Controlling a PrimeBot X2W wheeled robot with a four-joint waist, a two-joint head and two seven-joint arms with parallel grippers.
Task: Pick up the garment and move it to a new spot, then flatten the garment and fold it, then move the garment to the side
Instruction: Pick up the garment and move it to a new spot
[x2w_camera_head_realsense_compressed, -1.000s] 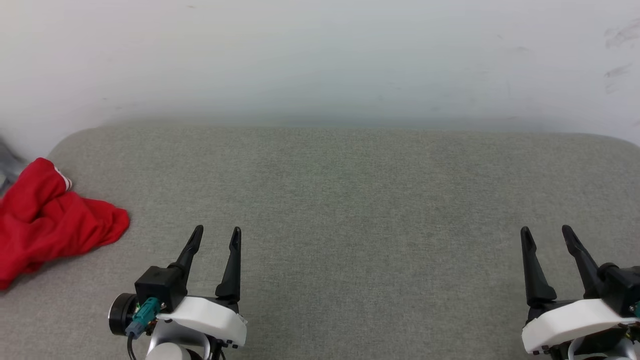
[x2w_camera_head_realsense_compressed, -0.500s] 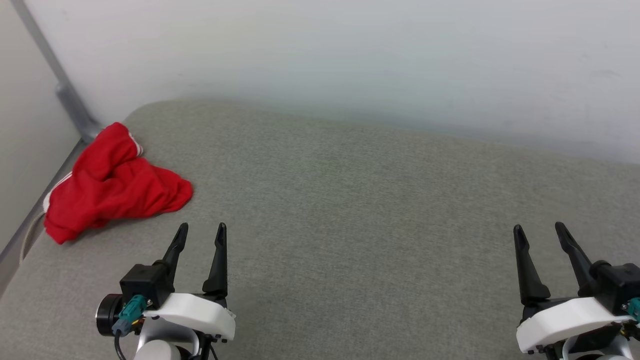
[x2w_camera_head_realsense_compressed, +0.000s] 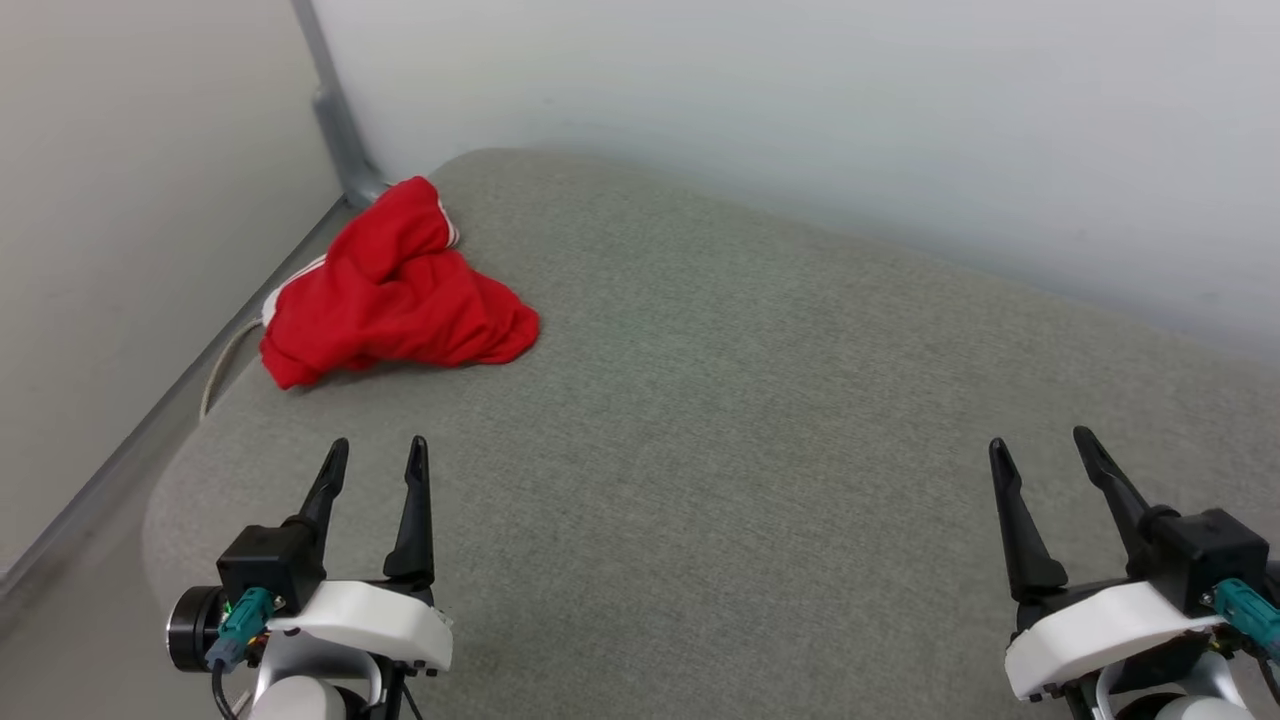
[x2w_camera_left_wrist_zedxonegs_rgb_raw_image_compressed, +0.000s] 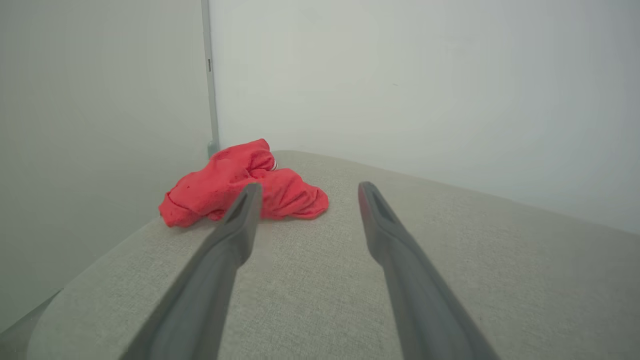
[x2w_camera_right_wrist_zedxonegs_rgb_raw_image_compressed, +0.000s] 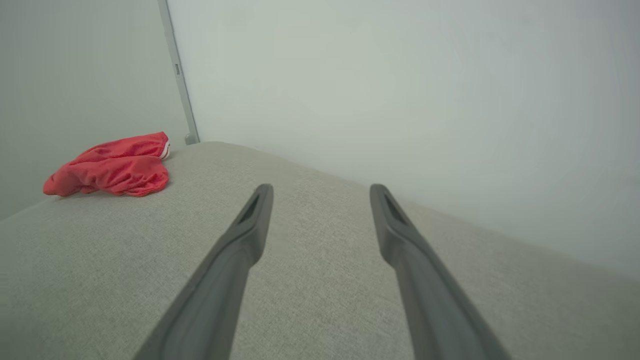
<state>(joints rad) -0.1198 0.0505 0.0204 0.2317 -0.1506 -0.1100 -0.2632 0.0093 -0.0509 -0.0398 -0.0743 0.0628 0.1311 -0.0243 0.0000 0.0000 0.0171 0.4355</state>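
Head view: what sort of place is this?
Likely a bare indoor test space rather than a home: a grey fabric-covered padded surface sits in a corner of plain pale walls, a grey post runs up that corner, and a crumpled red garment lies on the surface.

A grey-green woven surface (x2w_camera_head_realsense_compressed: 760, 430) with a rounded corner sits against a pale wall (x2w_camera_head_realsense_compressed: 800, 90). A grey post (x2w_camera_head_realsense_compressed: 326, 110) runs up the corner between that wall and a side wall (x2w_camera_head_realsense_compressed: 120, 200). A pale cord (x2w_camera_head_realsense_compressed: 222, 362) curves beside the surface's left edge.
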